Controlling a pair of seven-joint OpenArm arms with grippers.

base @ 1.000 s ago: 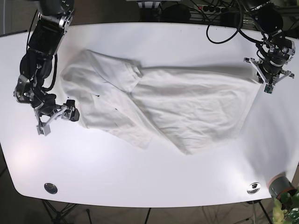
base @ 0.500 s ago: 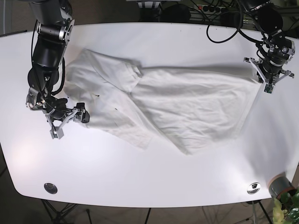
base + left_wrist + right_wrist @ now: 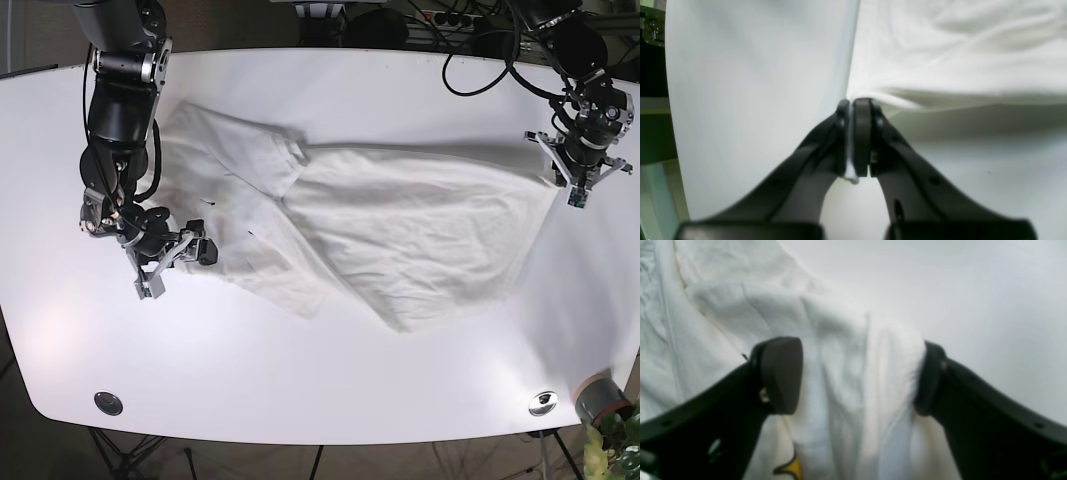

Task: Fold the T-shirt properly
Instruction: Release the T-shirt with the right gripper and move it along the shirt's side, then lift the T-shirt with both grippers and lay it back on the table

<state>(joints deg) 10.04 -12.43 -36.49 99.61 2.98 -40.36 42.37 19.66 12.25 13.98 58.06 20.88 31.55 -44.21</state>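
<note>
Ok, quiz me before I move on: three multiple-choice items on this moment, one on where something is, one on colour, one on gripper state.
1. Where is the left gripper in the base view?
A. at the T-shirt's right edge
B. over the shirt's middle
C. by the table's near edge

2. What colour is the T-shirt?
A. navy
B. white
C. red

3. How does the right gripper stand?
A. shut on nothing
B. shut on a sleeve
C. open, fingers either side of raised cloth

Answers: 1 A, it sits at the shirt's right edge; 2 B, white in every view; 3 C, the right wrist view shows spread fingers astride a fold.
</note>
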